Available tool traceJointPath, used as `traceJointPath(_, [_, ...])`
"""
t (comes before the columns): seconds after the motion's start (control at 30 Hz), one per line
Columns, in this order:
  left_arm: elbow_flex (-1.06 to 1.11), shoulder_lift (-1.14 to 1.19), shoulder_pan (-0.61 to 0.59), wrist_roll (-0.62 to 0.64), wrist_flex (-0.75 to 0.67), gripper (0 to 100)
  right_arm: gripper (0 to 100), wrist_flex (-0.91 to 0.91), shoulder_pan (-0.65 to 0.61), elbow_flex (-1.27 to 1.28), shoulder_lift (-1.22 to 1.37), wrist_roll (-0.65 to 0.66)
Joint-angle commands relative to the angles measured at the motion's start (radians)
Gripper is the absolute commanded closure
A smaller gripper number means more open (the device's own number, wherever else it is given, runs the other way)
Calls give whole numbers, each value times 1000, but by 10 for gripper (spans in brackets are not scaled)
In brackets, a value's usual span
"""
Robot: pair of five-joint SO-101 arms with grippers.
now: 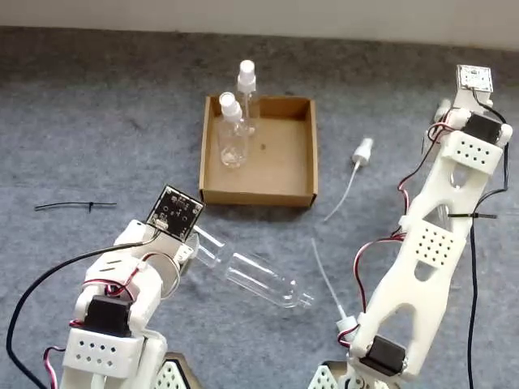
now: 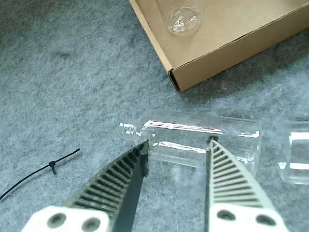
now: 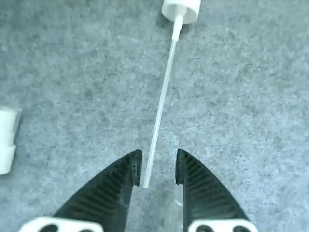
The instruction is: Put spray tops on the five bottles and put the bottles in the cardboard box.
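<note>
Fingers of the left gripper stood apart, their tips on either side of a clear bottle that lay on its side on the grey surface, near a corner of the cardboard box. Whether the tips touched it was hard to tell. A second bottle, also without a top, lay just beside the first. In the high view two capped bottles stood upright in the box, one near a side wall and the other at the far wall. The right gripper had its fingers parted a little, and the thin tube of a loose spray top ran to the gap between their tips. A white piece, perhaps another top, lay off to one side. Seen from above, two spray tops with long tubes lay on the surface between the box and the right arm, one nearer the box and one by the arm's base. A black cable tie lay well apart.
</note>
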Motion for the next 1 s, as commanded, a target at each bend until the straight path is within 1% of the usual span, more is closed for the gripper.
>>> traceJointPath(0.0, [-7, -8, 15, 5, -17, 818, 896, 13, -13, -116, -21, -6])
traceJointPath(0.37, [-7, -8, 15, 5, -17, 818, 902, 13, -12, -116, -21, -6])
traceJointPath(0.5, [-7, -8, 15, 5, -17, 818, 998, 13, -12, -116, -21, -6])
traceJointPath(0.63, [-7, -8, 15, 5, -17, 818, 994, 16, -7, -116, -21, -6])
traceJointPath(0.8, [-7, -8, 15, 5, -17, 818, 995, 108, -8, -125, -21, 0])
traceJointPath(0.97, [-7, -8, 15, 5, -17, 818, 995, 111, 16, -117, -28, 21])
